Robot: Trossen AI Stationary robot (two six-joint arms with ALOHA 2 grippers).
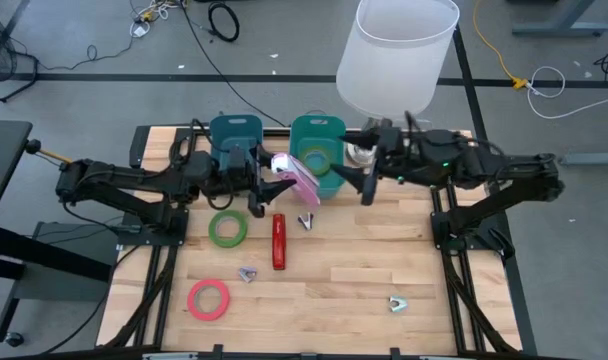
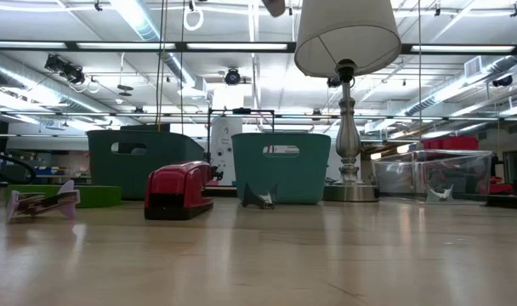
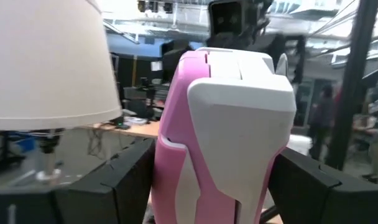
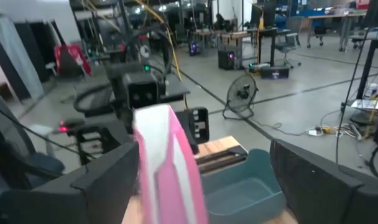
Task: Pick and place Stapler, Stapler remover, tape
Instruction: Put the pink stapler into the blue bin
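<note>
My left gripper [image 1: 277,184] is shut on a pink and white stapler [image 1: 299,177], held up above the table in front of the teal bins. My right gripper [image 1: 362,183] hangs open just to the stapler's right and points at it. In the right wrist view the stapler [image 4: 169,165] shows between the two wide-spread fingers, clear of both. On the table lie a red stapler [image 1: 279,242], a green tape ring [image 1: 227,229], a red tape ring [image 1: 209,299] and three staple removers [image 1: 306,220], [image 1: 247,273], [image 1: 397,304]. My left gripper pinches the pink stapler by its two long sides [image 3: 167,162] between its two fingers [image 3: 117,186]. The fingers come in about level from the table's left. The stapler stands upright between them, lifted clear of the table.
Two teal bins [image 1: 235,140], [image 1: 329,133] stand at the table's far edge, the right one with a tape ring [image 1: 317,160] inside. A white-shaded lamp [image 1: 396,55] stands at the far right of them. The near half of the table [image 1: 334,300] holds only small items.
</note>
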